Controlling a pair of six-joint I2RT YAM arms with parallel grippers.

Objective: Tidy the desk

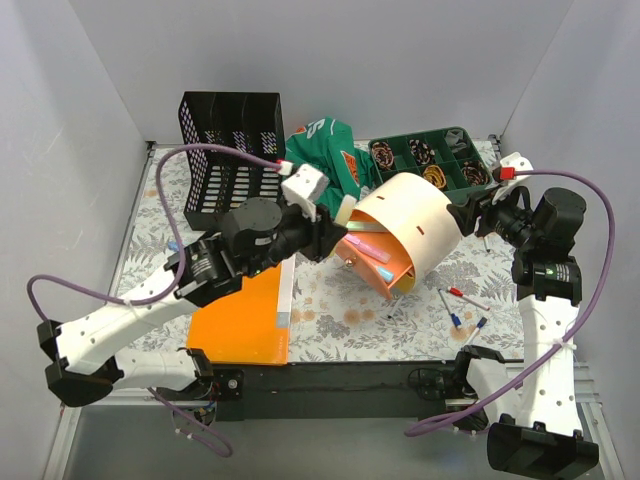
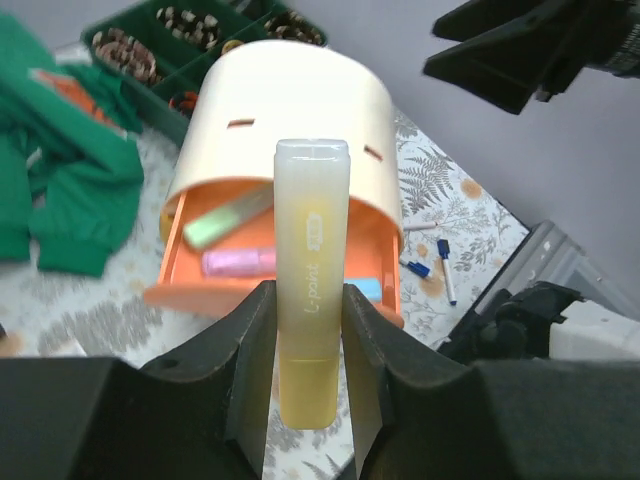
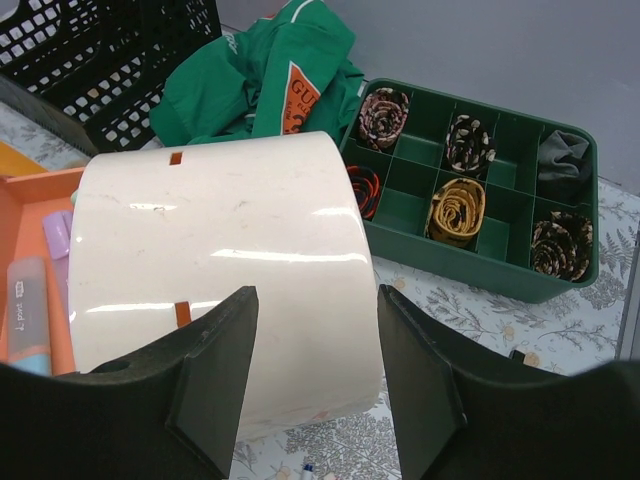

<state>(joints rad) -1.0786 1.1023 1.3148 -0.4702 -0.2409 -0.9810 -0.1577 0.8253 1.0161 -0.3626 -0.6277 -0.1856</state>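
The desk (image 1: 330, 300) has a white cover with grey ferns. On it lies a cream rounded holder (image 1: 405, 215) with an orange drawer (image 1: 375, 262), its mouth facing the left arm. My left gripper (image 1: 335, 225) is shut on a yellow highlighter (image 2: 311, 200) and holds it just in front of the drawer (image 2: 280, 270), which holds green, pink and blue highlighters. My right gripper (image 1: 468, 215) is open at the holder's far right end. In the right wrist view the holder (image 3: 220, 260) fills the space beyond the spread jaws of that gripper (image 3: 315, 295).
A black mesh file rack (image 1: 230, 145) stands at the back left. A crumpled green shirt (image 1: 325, 150) lies beside it. A green divided box of rolled ties (image 1: 435, 160) is at the back right. An orange folder (image 1: 245, 315) lies front left; loose pens (image 1: 462, 305) front right.
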